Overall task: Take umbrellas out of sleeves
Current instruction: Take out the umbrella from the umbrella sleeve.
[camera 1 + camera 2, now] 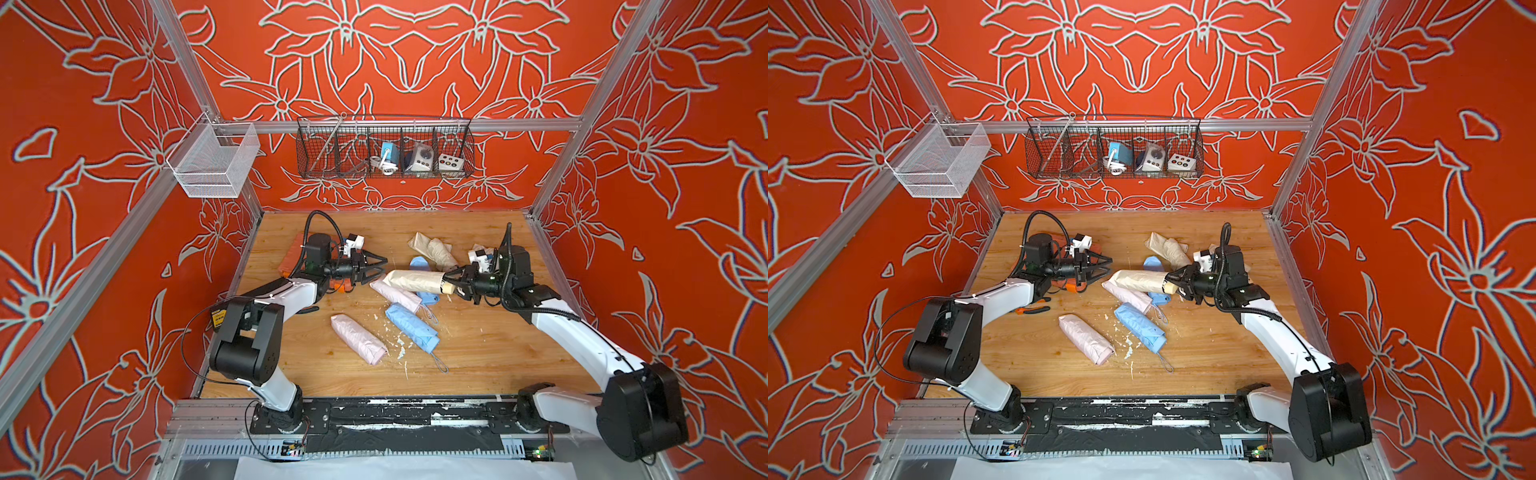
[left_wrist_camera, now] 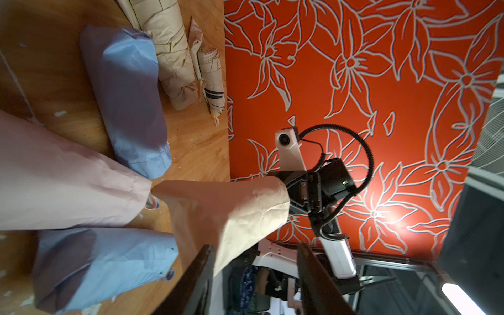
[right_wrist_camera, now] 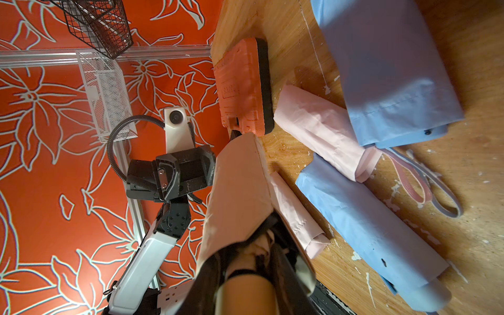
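Observation:
A cream umbrella in its smooth cream sleeve (image 1: 415, 280) (image 1: 1142, 280) (image 2: 231, 207) (image 3: 237, 191) hangs level above the table. My right gripper (image 1: 451, 283) (image 1: 1173, 284) (image 3: 251, 272) is shut on its handle end, and the tan handle (image 3: 245, 297) sticks out between the fingers. My left gripper (image 1: 382, 268) (image 1: 1106, 268) (image 2: 256, 261) is open at the sleeve's far tip, with the sleeve's corner just beside one finger (image 2: 201, 272). Beneath lie a pink sleeved umbrella (image 1: 395, 295) and blue ones (image 1: 411, 326) (image 1: 419, 264). Another pink one (image 1: 359, 338) lies nearer the front.
Cream umbrellas (image 1: 432, 249) lie at the back right of the wooden table (image 1: 498, 353). An orange tool case (image 1: 291, 257) (image 3: 242, 87) sits under my left arm, with orange-handled pliers (image 1: 1034, 309) beside it. A black wire basket (image 1: 384, 149) and a white one (image 1: 212, 162) hang on the walls.

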`<state>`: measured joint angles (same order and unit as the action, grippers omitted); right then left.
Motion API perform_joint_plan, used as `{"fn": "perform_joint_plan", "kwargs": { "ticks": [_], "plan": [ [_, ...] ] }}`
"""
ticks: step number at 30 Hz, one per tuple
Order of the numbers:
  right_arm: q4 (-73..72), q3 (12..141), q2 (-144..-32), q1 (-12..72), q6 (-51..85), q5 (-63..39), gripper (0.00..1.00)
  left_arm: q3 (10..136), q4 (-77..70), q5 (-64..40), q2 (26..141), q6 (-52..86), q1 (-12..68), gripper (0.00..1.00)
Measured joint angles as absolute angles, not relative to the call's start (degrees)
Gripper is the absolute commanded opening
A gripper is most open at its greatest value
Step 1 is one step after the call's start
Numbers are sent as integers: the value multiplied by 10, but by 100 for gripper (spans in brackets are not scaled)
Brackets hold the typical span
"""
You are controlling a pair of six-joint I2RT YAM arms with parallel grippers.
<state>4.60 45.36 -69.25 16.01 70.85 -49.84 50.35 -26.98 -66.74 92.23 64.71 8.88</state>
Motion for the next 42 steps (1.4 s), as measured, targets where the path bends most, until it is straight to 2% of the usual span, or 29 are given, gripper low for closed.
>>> {"fn": "perform_joint_plan", "kwargs": {
  "ticks": [12, 19, 22, 31, 33, 35, 42],
  "plan": [
    [43, 454, -693, 160, 709, -499, 0, 519, -142, -665, 922, 544, 89, 58],
    [39, 454, -693, 160, 711, -501, 0, 525, -129, -667, 922, 533, 106, 54],
    [38, 454, -693, 160, 712, -501, 0, 531, -130, -668, 923, 533, 118, 48],
    [34, 454, -693, 160, 713, -501, 0, 534, -129, -670, 933, 528, 121, 23],
    [34, 454, -693, 160, 713, -502, 0, 534, -129, -670, 934, 529, 121, 14],
    [33, 454, -693, 160, 713, -502, 0, 534, -129, -669, 935, 527, 120, 0],
    [32, 454, -693, 160, 713, -502, 0, 535, -130, -666, 940, 523, 119, 0]
  ]
}}
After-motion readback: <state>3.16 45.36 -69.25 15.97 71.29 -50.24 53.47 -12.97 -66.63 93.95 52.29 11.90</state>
